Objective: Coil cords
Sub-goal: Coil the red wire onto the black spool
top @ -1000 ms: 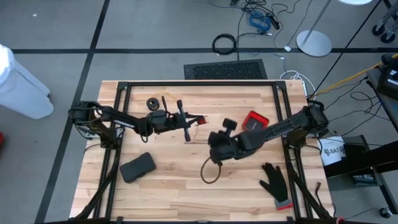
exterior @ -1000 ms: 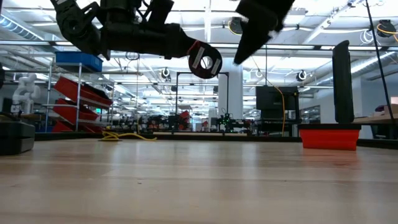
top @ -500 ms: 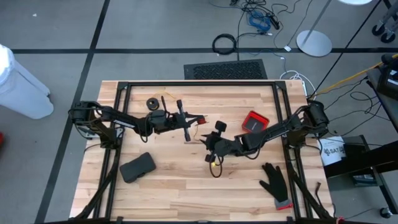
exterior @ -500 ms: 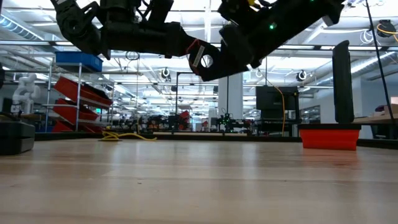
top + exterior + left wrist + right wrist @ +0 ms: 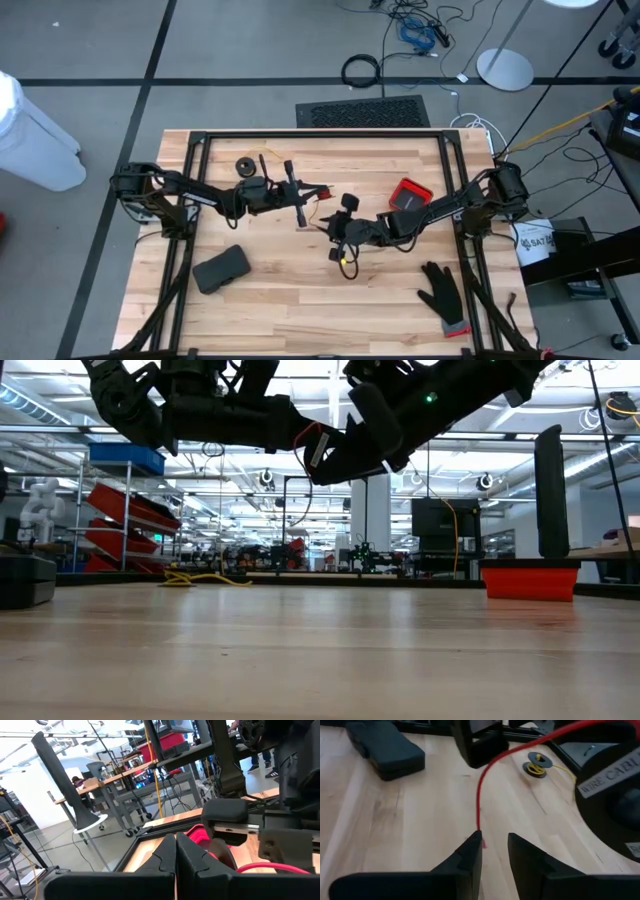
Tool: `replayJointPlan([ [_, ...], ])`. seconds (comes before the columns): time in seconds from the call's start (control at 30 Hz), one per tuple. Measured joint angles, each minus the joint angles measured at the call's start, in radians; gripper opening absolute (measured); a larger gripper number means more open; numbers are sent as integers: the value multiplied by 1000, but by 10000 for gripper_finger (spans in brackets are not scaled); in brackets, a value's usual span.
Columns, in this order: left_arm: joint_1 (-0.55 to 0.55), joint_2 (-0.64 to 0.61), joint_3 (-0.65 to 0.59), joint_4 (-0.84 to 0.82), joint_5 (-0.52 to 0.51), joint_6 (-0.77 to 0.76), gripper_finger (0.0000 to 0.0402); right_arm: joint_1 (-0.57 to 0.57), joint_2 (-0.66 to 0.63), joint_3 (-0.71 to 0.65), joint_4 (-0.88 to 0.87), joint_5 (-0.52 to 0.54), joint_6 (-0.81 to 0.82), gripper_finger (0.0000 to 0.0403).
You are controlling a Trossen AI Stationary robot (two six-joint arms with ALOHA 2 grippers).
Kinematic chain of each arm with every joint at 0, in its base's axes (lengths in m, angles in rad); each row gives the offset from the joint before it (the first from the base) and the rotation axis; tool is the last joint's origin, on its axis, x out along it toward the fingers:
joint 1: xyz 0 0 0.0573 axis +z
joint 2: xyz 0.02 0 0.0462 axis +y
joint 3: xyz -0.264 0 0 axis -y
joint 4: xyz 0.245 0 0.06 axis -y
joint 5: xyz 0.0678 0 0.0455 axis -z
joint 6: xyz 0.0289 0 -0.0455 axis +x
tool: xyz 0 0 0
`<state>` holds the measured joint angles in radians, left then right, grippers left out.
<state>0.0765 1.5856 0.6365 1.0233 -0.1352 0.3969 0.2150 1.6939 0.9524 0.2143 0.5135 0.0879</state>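
table (image 5: 280, 300): pale planked wood, smooth | glove (image 5: 441, 292): black cloth, probably | fingers (image 5: 470, 855): matt black

black glove (image 5: 440, 291) | red box (image 5: 409, 196) | dark pouch (image 5: 221, 269)

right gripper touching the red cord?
Touching. Right wrist view: the red cord ends against one finger of the open right gripper, not clamped.

The right gripper (image 5: 335, 232) hangs just beside the left gripper (image 5: 318, 193), the slack thin red cord (image 5: 481, 790) running between them. Bare wooden tabletop (image 5: 290, 290) lies open below; a flat black pouch (image 5: 221, 268) sits well apart.
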Motion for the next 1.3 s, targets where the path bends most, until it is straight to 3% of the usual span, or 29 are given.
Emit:
replayJointPlan([
  [0.67, -5, 0, 0, 11, 0, -2, 0, -14, 24, 0, 57, -24, -7, 78],
  [0.8, -7, 0, 1, 14, -1, 1, 0, -30, 83, 0, 133, -69, -17, 66],
  [1.07, -7, 0, 1, 9, -3, 2, 0, -13, 102, 0, 156, -13, -52, 8],
  [1.3, -7, -1, 1, 8, -3, 2, 0, 33, 46, 0, 124, 38, -75, 6],
])
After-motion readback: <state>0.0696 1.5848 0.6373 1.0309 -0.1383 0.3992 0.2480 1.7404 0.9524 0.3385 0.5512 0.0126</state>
